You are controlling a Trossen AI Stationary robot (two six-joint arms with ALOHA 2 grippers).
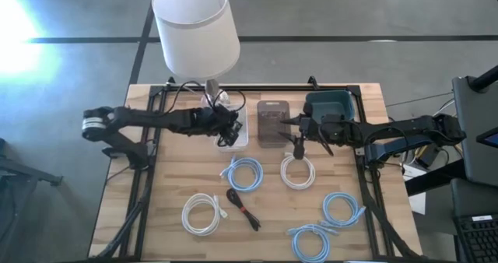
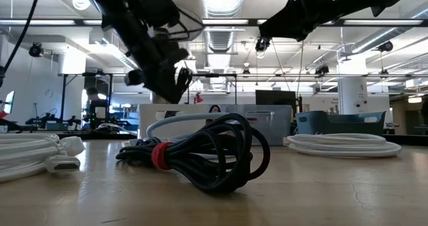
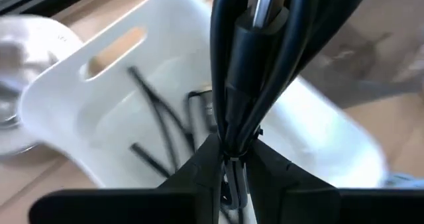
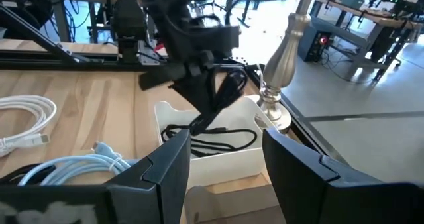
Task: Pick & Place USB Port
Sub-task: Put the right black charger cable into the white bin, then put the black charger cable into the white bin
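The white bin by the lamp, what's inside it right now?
The white bin holds loose black cable on its floor. The left gripper hangs above it, shut on a black cable bundle that hides part of the floor.

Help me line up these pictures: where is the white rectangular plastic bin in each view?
High view: white rectangular plastic bin, centre, under the left hand.
Low view: cannot tell; hidden behind cables.
Left wrist view: fills the frame.
Right wrist view: centre.
Shared landmark: lamp base, beside the bin.
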